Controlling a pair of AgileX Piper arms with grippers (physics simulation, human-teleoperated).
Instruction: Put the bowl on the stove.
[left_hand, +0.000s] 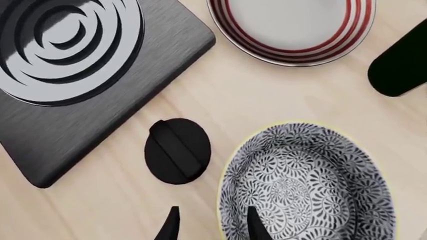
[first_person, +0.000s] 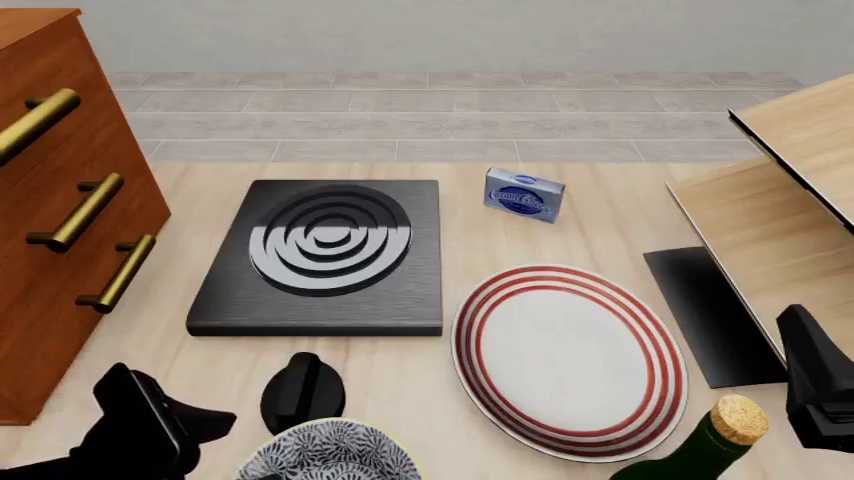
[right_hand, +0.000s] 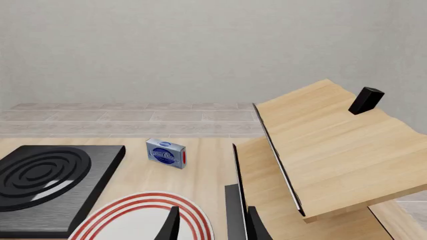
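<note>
The blue-and-white floral bowl (left_hand: 307, 185) sits at the table's near edge, and only its far part shows in the front view (first_person: 330, 450). My left gripper (left_hand: 213, 227) is open over the bowl's near-left rim, one fingertip (left_hand: 257, 226) inside the bowl and the other outside it. The black stove (first_person: 320, 255) with silver burner rings lies farther back on the left, also in the left wrist view (left_hand: 100, 95). My right gripper (right_hand: 213, 227) is open and holds nothing, hovering near the table's right side by the plate.
A black knob (first_person: 300, 392) lies between bowl and stove. A white plate with red rings (first_person: 567, 360) is to the right, with a green corked bottle (first_person: 707, 448) near it. Also here: a blue box (first_person: 523, 195), a thin black sheet (first_person: 707, 310), a wooden shelf (first_person: 787, 200) and a dresser (first_person: 60, 200).
</note>
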